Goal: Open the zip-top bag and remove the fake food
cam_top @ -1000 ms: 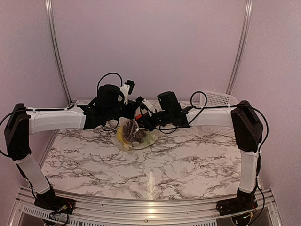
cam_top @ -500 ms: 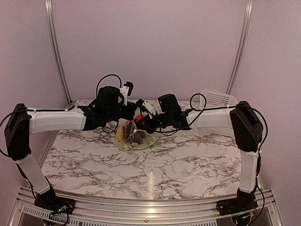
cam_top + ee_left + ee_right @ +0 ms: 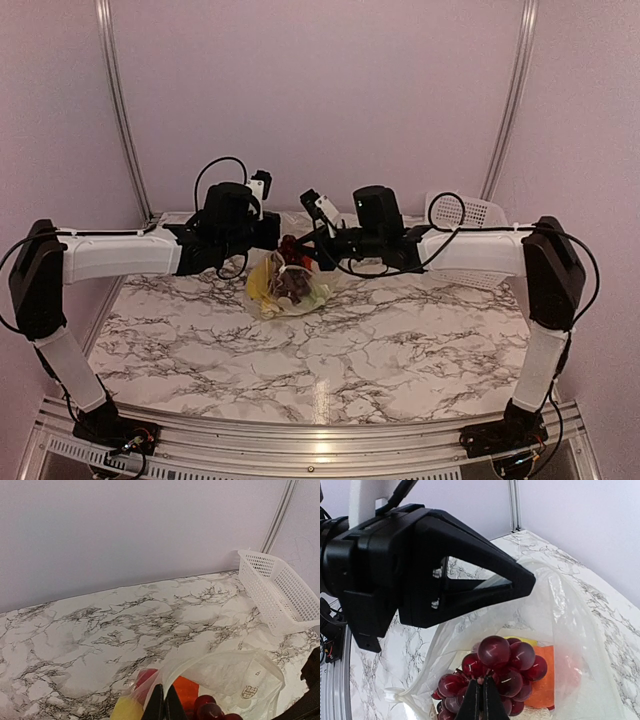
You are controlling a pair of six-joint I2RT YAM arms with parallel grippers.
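Note:
The clear zip-top bag (image 3: 268, 296) lies at the table's back middle, mouth open. My left gripper (image 3: 270, 246) is shut on the bag's rim; the left wrist view shows its closed tips (image 3: 164, 706) pinching the plastic (image 3: 230, 672). My right gripper (image 3: 301, 258) is shut on the stem of the dark purple grapes (image 3: 293, 283). In the right wrist view (image 3: 481, 687) the grapes (image 3: 506, 661) hang at the fingertips inside the bag's mouth (image 3: 570, 625). An orange piece (image 3: 544, 686), a yellow piece (image 3: 125, 712) and a red piece (image 3: 144, 678) lie in the bag.
A white lattice basket (image 3: 466, 213) stands at the back right, also in the left wrist view (image 3: 280, 592). The back wall and corner posts are well behind both grippers. The left gripper's black body (image 3: 435, 575) fills the top of the right wrist view.
The right arm has drawn back to the right and risen a little, and the grapes have come up in the bag's mouth. The left gripper has shifted slightly left with the rim.

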